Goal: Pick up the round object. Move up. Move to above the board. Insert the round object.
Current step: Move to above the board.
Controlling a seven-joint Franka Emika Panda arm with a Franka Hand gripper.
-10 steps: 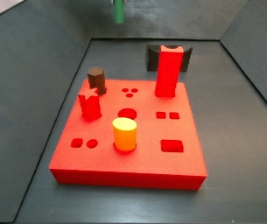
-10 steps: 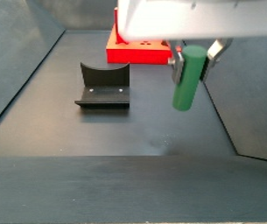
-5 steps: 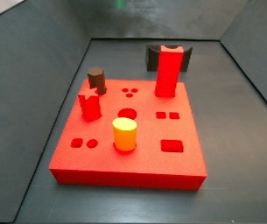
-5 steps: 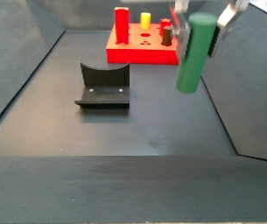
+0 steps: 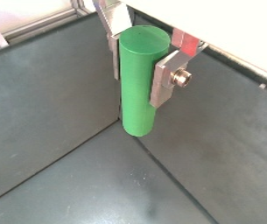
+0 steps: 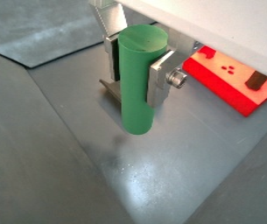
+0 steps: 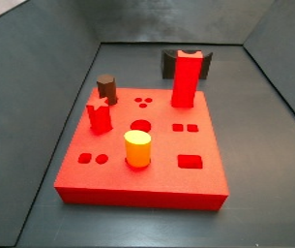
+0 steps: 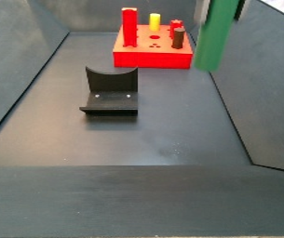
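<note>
Here the end effector [image 5: 145, 63] is clamped on the round object [image 5: 140, 80], its flat silver fingers [image 5: 168, 77] pressing the upper part from two sides; the green peg hangs upright and clear of the floor, presumably so its free lower end can enter a hole; in a side view it rises at the frame's top edge [image 8: 215, 35], near the board [image 8: 153, 53] but seemingly not yet above it; the board's round hole [image 7: 140, 126] lies open; the worktop [image 8: 156, 130] is dark, matte, walled in grey; the fixture [image 8: 111, 91] stands apart.

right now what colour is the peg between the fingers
Plain green; the round object shows best in a wrist view.
</note>
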